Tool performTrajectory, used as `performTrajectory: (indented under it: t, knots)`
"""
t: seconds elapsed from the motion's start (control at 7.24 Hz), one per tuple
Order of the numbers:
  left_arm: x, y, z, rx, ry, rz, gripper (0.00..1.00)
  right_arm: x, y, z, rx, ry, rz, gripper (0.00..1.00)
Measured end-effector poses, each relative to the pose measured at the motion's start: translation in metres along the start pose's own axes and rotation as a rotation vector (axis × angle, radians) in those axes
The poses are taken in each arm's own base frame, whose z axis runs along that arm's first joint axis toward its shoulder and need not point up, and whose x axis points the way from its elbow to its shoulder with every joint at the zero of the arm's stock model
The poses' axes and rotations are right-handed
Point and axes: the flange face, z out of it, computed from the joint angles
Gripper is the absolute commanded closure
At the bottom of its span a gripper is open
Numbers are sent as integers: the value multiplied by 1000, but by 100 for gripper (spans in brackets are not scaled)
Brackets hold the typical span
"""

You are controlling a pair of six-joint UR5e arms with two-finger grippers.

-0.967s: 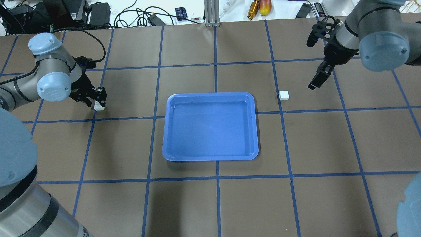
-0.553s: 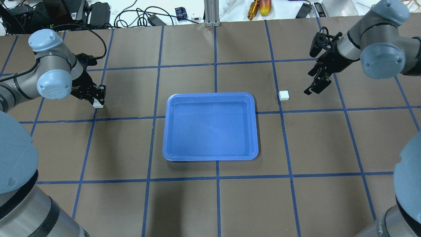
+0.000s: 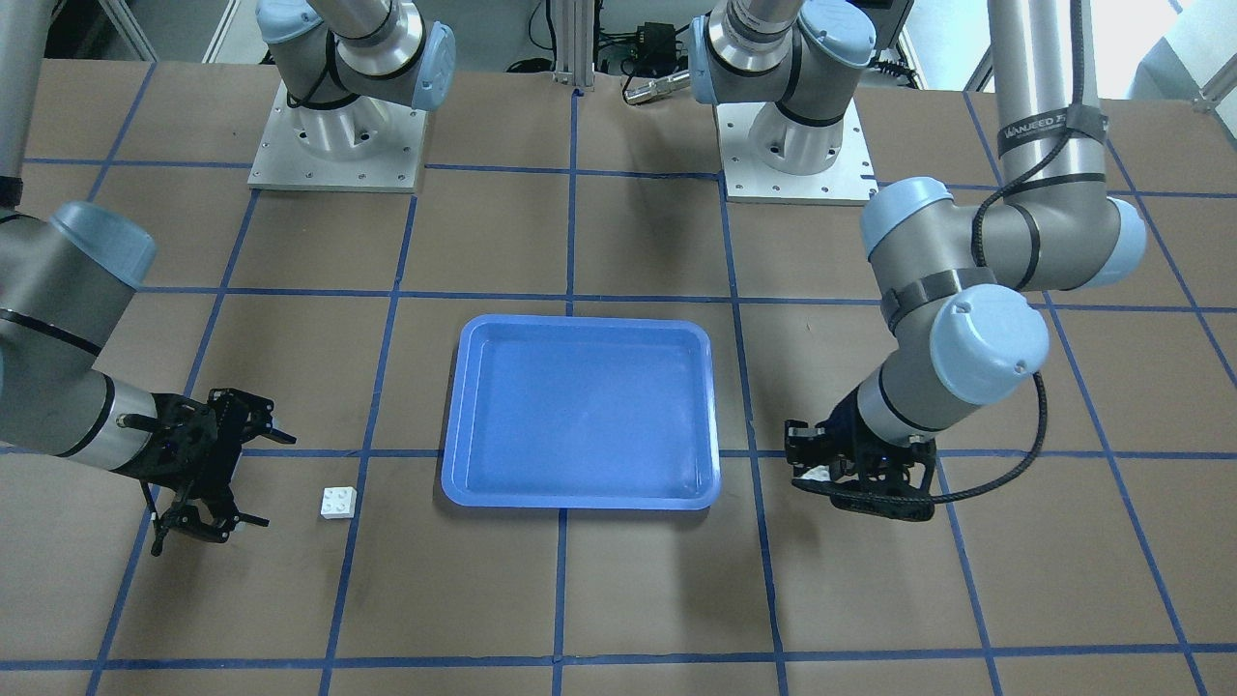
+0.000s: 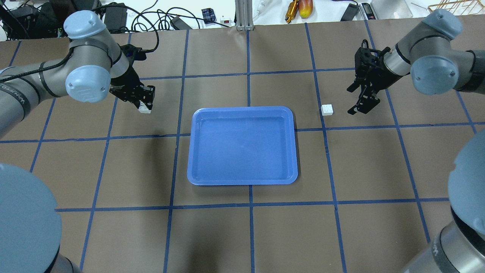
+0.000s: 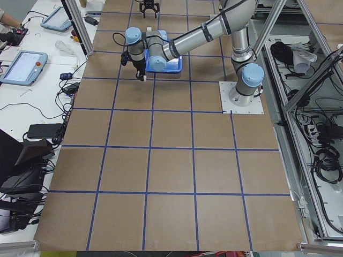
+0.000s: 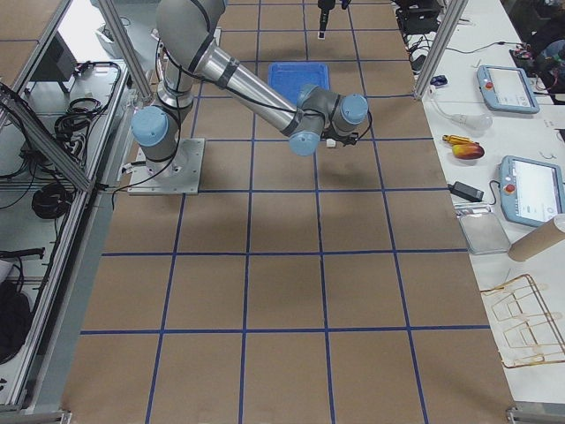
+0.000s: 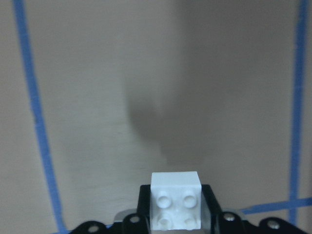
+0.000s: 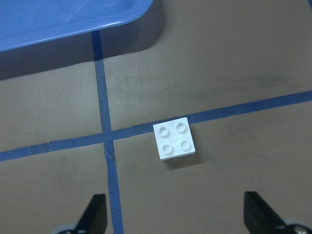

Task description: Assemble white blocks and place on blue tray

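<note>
**White blocks: one gripped, one loose on the paper, tray bare**

White blocks are small, square, glossy plastic bricks, each with four round studs in a two-by-two pattern. One white studded block [image 8: 174, 138] lies flat on the brown paper-covered table [image 4: 379, 163], studs up. It sits just beside a crossing of blue tape lines [image 8: 103, 131], with its edges turned slightly off them. It lies on the right arm's side of the tray, near the tray's far corner but not touching it.

The right gripper [image 8: 178, 217] hangs beside this block with its black fingers [image 8: 95, 212] spread wide and nothing between them.

The other white block [image 7: 175, 207] is pinched in the left gripper [image 4: 145, 103], whose fingers are closed against two opposite sides. Its studded face is turned towards the wrist camera. It is held above the paper on the left arm's side of the tray, and its shadow falls apart from it.

The large shallow blue plastic tray [image 4: 242, 108] is smooth and rectangular, with rounded corners and a raised rim. It lies flat mid-table between the arms, its long axis running from one arm's side to the other.
</note>
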Motion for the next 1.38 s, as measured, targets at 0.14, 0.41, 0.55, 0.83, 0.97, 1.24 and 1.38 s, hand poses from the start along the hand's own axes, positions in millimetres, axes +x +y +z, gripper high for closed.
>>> performTrajectory:
  t: [0.14, 0.41, 0.55, 0.83, 0.97, 1.24, 1.38]
  knots:
    - [47, 6, -2, 2, 10, -30, 100, 6, 4, 11, 23, 6, -22, 0]
    - [149, 28, 9, -15, 7, -75, 100, 13, 3, 23, 69, 32, -49, 0]
    - [188, 41, 20, -25, 3, -116, 100, 15, 1, 30, 91, 29, -63, 0]
    - [226, 57, 46, -33, -4, -204, 100, 16, 2, 45, 115, 15, -112, 0]
    - [232, 62, 57, -28, -16, -219, 100, 17, 3, 49, 116, 8, -121, 0]
    - [233, 67, 73, -23, -50, -227, 100, 16, 3, 53, 112, -2, -125, 4]
    - [233, 67, 80, -27, -55, -223, 100, 15, 3, 55, 112, -8, -123, 8]
